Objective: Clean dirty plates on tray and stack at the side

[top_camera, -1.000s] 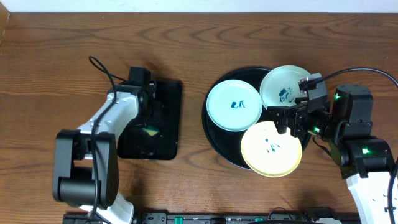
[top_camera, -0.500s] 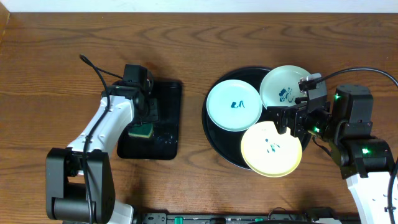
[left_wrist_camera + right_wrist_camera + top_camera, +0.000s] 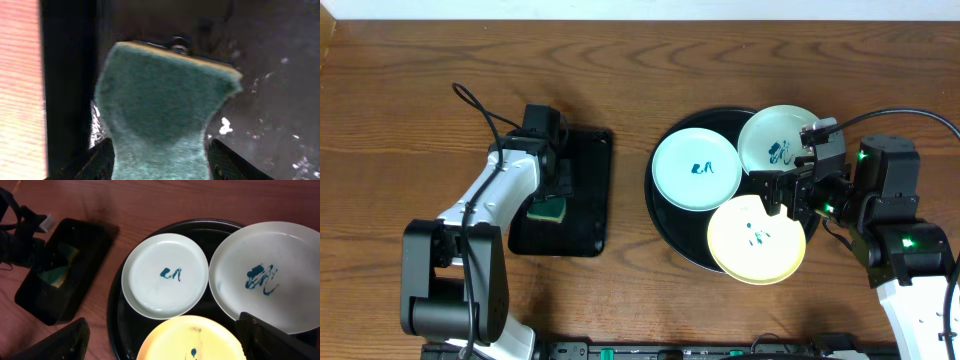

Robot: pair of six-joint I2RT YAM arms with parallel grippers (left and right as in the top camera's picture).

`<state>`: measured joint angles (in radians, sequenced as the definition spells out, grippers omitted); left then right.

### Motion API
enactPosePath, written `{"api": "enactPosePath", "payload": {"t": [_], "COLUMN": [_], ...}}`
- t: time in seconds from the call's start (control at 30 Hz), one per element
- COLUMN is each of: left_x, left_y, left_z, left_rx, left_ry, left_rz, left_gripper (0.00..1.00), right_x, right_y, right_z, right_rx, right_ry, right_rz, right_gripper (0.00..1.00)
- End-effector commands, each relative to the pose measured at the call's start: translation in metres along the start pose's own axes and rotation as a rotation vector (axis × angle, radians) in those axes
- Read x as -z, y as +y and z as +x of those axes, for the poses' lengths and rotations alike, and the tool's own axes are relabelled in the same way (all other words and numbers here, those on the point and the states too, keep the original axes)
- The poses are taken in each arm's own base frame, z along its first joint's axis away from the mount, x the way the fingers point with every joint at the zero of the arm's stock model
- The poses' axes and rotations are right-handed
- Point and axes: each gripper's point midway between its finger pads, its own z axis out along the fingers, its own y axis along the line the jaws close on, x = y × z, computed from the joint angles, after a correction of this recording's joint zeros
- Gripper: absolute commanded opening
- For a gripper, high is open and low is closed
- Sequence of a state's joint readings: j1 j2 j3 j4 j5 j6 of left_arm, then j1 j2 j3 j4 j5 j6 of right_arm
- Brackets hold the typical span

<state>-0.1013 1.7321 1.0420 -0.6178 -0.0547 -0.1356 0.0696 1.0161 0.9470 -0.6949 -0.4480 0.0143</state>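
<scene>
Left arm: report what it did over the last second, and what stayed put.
The left arm shifted a little over the small tray, uncovering the green sponge, now loose between its jaws by the tray's left edge. The right arm, its jaws open, the blue plate, white plate, yellow plate and round tray stayed put.
</scene>
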Motion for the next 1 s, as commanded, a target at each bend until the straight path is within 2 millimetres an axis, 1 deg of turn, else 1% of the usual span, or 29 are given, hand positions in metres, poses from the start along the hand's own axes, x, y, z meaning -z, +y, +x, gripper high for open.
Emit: {"api": "enactPosePath", "payload": {"t": [0.0,0.13,0.33,0.47,0.53,0.63,0.67,0.7,0.77,0.83,0.87,0.97], "left_x": [-0.003,-0.003,-0.007,-0.016,-0.021,-0.027,-0.027,-0.027,-0.025,-0.023,-0.021,-0.011], "left_y": [0.012,0.011,0.011,0.001,0.0,-0.002,-0.002,-0.002,-0.002,-0.002,-0.002,-0.002], "left_z": [0.002,0.003,0.008,0.012,0.013,0.016,0.016,0.016,0.015,0.014,0.013,0.007], "left_rx": [0.028,0.082,0.099,0.099,0.098,0.096,0.096,0.096,0.097,0.098,0.099,0.103], "left_ry": [0.007,0.009,0.025,0.049,0.062,0.079,0.08,0.079,0.074,0.068,0.061,0.031], "left_rz": [-0.07,-0.063,-0.062,-0.012,-0.009,-0.006,-0.007,-0.007,-0.005,-0.003,-0.001,0.011], "left_gripper": [0.61,0.61,0.61,0.61,0.6,0.54,0.48,0.4,0.28,0.12,0.08,0.07], "right_x": [0.003,0.003,0.003,0.003,0.003,0.004,0.004,0.004,0.004,0.004,0.004,0.003], "right_y": [0.004,0.004,0.004,0.004,0.004,0.004,0.004,0.004,0.004,0.004,0.004,0.004], "right_z": [-0.007,-0.007,-0.006,-0.006,-0.006,-0.006,-0.006,-0.006,-0.006,-0.006,-0.006,-0.006], "right_rx": [0.023,0.022,0.021,0.021,0.021,0.021,0.021,0.021,0.021,0.021,0.021,0.021], "right_ry": [-0.016,-0.015,-0.013,-0.013,-0.012,-0.012,-0.012,-0.012,-0.013,-0.013,-0.013,-0.013], "right_rz": [-0.004,-0.003,-0.004,-0.004,-0.004,-0.004,-0.004,-0.004,-0.004,-0.004,-0.003,-0.003], "right_gripper": [0.93,0.93,0.93,0.93,0.92,0.92,0.92,0.92,0.92,0.92,0.92,0.92]}}
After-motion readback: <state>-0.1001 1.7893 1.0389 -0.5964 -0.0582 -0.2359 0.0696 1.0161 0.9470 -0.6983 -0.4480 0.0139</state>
